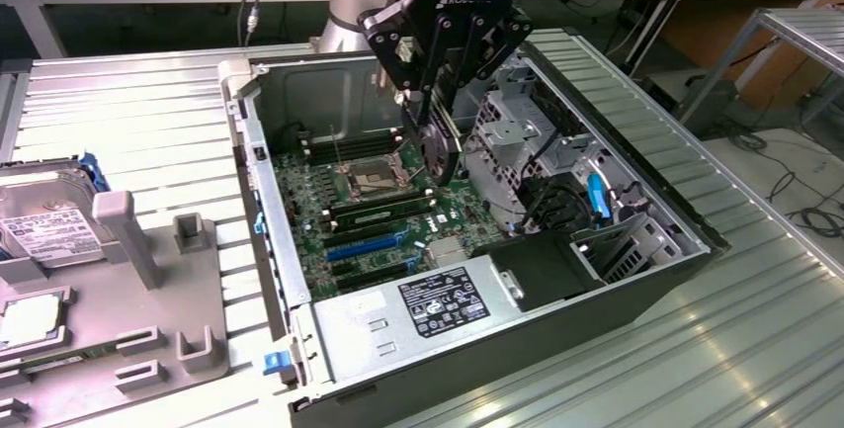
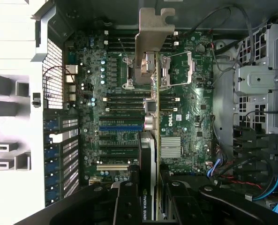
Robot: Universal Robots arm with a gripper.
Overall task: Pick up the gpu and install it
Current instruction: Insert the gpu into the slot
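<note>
I hold the gpu [image 1: 441, 151] on edge above the open computer case [image 1: 259, 181]; my gripper [image 1: 425, 102] is starting to open at its upper edge. The card hangs over the green motherboard [image 1: 382, 213], near the CPU socket and the memory slots, and touches nothing. In the wrist view the gpu [image 2: 148, 154] runs edge-on from between my fingers [image 2: 127, 204] to its metal bracket [image 2: 152, 42]. My gripper [image 2: 148, 199] has fingers on both sides of it. The blue expansion slot [image 2: 120, 127] lies to one side of the card on the motherboard [image 2: 188, 131].
A power supply [image 1: 449, 304] fills the case's near end, and a metal drive cage [image 1: 528, 131] with cables [image 1: 596, 196] stands on the exterior view's right. Outside the case, a grey fixture tray [image 1: 132, 240] holds a silver hard drive [image 1: 40, 230].
</note>
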